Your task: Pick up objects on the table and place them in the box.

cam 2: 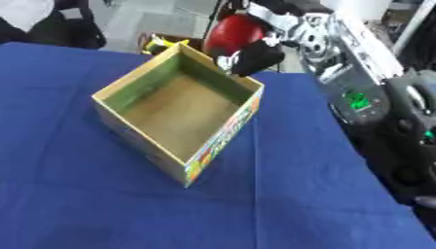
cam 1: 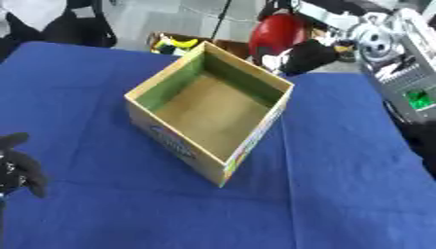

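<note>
An open cardboard box (cam 1: 255, 133) with green inner walls and a bare brown floor stands askew mid-table on the blue cloth (cam 1: 340, 185). My right hand (cam 2: 255, 56), black, comes in from the upper right and hovers just beyond the box's far right corner. Its fingers are curled round a red rounded thing (cam 2: 226, 62). My left hand (cam 1: 19, 168) hovers open at the lower left edge, away from the box. No loose object shows on the cloth.
Yellow and green items sit behind the table's far edge. My grey right arm with a green light (cam 1: 417, 99) reaches in from the table's right side.
</note>
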You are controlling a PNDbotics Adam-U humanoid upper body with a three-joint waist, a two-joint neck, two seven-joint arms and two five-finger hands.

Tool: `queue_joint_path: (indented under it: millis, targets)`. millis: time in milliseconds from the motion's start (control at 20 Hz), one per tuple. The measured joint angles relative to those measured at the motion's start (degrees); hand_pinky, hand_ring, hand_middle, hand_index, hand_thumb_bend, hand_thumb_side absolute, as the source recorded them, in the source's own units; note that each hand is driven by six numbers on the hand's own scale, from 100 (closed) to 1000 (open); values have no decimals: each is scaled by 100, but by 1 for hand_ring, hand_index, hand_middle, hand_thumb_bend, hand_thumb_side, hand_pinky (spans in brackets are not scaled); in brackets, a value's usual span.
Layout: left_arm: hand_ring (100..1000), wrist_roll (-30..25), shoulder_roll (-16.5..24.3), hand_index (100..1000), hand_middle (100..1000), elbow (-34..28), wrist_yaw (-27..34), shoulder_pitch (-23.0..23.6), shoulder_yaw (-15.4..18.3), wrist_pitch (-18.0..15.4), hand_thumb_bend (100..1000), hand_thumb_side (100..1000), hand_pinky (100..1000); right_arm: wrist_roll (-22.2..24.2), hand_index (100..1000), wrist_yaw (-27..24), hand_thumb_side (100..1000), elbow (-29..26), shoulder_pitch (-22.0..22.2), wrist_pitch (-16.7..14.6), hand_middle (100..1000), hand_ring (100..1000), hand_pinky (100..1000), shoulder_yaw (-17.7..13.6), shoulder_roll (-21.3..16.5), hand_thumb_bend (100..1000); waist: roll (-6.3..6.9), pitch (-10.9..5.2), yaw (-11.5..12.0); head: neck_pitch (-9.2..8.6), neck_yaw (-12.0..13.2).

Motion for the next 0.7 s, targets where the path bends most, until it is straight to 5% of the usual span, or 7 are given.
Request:
queue_joint_path:
  millis: [700]
  targets:
    - [413, -112, 1, 766, 437, 0, 1, -247, -71, -37, 100, 1000, 320, 397, 826, 274, 355, 1571, -419, -467, 854, 495, 507, 35, 327, 100, -281, 344, 504, -145, -224]
